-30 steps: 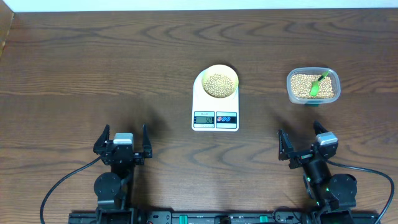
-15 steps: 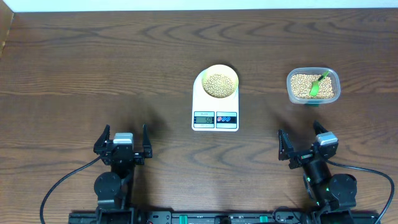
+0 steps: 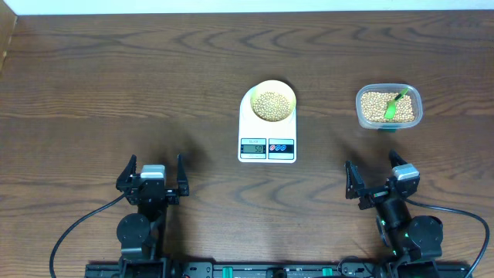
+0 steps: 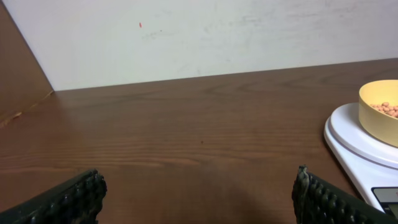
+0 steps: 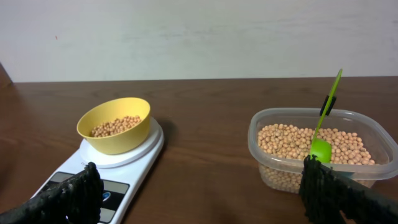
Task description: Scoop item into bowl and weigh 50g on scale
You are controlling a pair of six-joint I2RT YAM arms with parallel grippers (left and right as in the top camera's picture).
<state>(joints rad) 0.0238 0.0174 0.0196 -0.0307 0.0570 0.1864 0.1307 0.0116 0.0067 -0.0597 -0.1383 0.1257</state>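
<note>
Left hand (image 3: 153, 171), right hand (image 3: 372, 171) both open, empty, at 6 o'clock; bowl (image 5: 121, 138) of beans (image 3: 270, 106) sat on scale (image 3: 267, 148) mid-desk (image 3: 116, 77).

Nothing has changed: left claw (image 3: 155, 161), right claw (image 3: 370, 161), bowl (image 5: 115, 140) and scale (image 3: 253, 128) unmoved.

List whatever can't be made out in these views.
The scale and its display: overhead, digits too small to read; right wrist, behind the right gripper's pad.
The bowl: left wrist, cut off by the right edge.
The green scoop: right wrist, head partly sunk in the beans, partly behind the other pad.
</note>
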